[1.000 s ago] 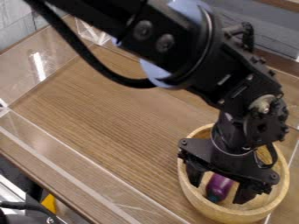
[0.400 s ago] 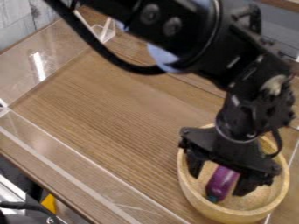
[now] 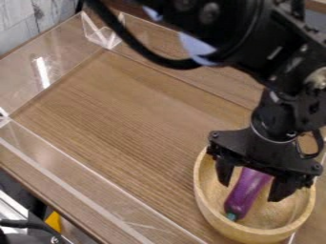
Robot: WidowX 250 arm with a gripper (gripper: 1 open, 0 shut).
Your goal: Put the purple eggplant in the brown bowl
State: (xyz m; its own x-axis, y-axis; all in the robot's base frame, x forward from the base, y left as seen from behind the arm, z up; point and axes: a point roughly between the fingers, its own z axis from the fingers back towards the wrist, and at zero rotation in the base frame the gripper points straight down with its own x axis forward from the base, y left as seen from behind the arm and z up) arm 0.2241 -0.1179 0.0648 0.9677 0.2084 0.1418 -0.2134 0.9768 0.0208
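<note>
The purple eggplant (image 3: 247, 195) lies inside the brown bowl (image 3: 224, 220), near the lower right of the view. Its lower part shows as a glossy strip slanting across the bowl's floor, with a small darker tip at the lower end; its upper end runs up to the black jaws (image 3: 266, 175) and is partly hidden there. The jaws stand open above the bowl, one on either side of the eggplant's upper end as seen here; whether either one touches it cannot be told.

The dark arm (image 3: 211, 24) comes down from the top of the view, where its upper part is cut off. Together with the jaws it covers the far side of the bowl's rim and some of the interior, so that stretch cannot be made out. The bowl sits on the wooden table (image 3: 121, 124), whose right part is largely blocked by the arm. At the lower left, a yellow object (image 3: 52, 221) is partly covered by dark shapes too unclear to name.
</note>
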